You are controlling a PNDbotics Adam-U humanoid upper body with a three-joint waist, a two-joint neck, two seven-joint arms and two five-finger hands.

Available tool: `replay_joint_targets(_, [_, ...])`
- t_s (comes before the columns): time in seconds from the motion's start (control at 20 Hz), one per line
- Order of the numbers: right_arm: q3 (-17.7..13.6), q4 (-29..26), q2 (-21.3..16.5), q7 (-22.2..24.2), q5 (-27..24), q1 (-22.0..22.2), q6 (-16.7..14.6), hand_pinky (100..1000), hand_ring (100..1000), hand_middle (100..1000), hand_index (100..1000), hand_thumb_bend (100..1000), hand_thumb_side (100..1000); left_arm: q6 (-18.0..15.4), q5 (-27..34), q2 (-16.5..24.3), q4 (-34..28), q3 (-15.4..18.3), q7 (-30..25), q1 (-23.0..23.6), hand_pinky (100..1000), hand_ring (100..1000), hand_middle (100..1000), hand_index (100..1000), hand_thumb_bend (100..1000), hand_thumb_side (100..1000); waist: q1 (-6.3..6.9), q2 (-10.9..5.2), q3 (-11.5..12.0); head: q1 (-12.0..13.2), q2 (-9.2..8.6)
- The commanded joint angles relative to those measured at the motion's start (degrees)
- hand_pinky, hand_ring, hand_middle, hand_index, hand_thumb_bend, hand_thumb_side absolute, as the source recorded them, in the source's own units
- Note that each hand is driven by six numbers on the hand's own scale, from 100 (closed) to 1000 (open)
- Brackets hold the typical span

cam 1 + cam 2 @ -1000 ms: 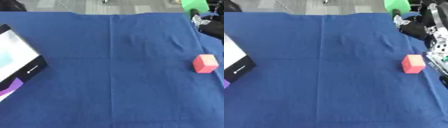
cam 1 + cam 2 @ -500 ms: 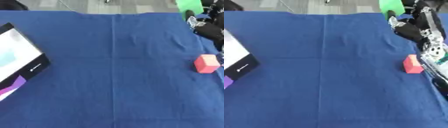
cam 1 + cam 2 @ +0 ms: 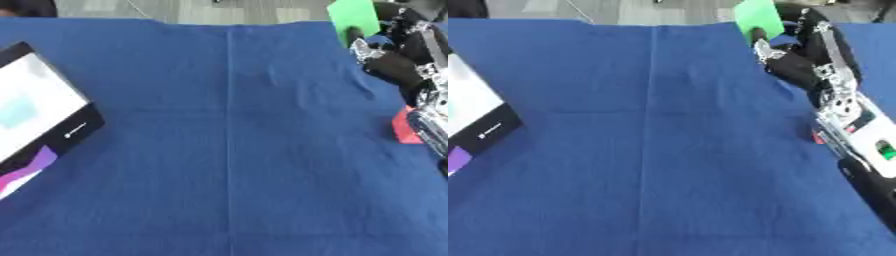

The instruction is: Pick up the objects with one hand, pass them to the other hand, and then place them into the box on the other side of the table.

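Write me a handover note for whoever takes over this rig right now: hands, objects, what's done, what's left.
Right hand: at the far right, holding the green object.
Left hand: not in view.
Red block: on the blue cloth at the right edge, partly behind the right arm.
Box: at the left edge; no object visible inside.
Done: nothing placed.
Left: hand over and box the green object, then pick up, hand over, and box the red block.
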Motion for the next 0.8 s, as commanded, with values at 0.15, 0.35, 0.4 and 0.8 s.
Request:
replay_joint_targets(0.15, [1.23,-0.72,0.14,0.75,0.91,-1.48,0.69,583,758,513,559,100,100,-3.40,0.99,1.59,-0.85,-1.45,-3.09,-3.21,883,637,615,740,100,592,0.24,-1.53,0.23,0.00,0.50])
replay_joint_targets(0.35, [2.52,-0.72,1.17,1.48,1.34,-2.31,0.99,582,757,513,560,100,100,-5.04,1.89,0.47,-0.85,-3.19,-5.65,-6.48,879,637,616,740,100,580,0.25,-1.92,0.41,0.22,1.00])
replay_joint_targets(0.4, [2.89,-0.72,1.48,1.71,1.59,-2.52,1.10,581,757,513,560,100,100,-5.30,2.16,0.06,-0.85,-3.66,-6.27,-7.44,878,638,616,740,100,575,0.27,-2.00,0.48,0.25,1.13])
replay_joint_targets(0.8, [5.42,-0.72,3.61,2.24,3.57,-3.77,1.46,580,755,513,560,100,100,-4.13,3.38,-3.33,-0.85,-7.26,-10.31,-13.36,877,640,623,744,100,579,0.54,-2.52,0.95,0.43,1.73])
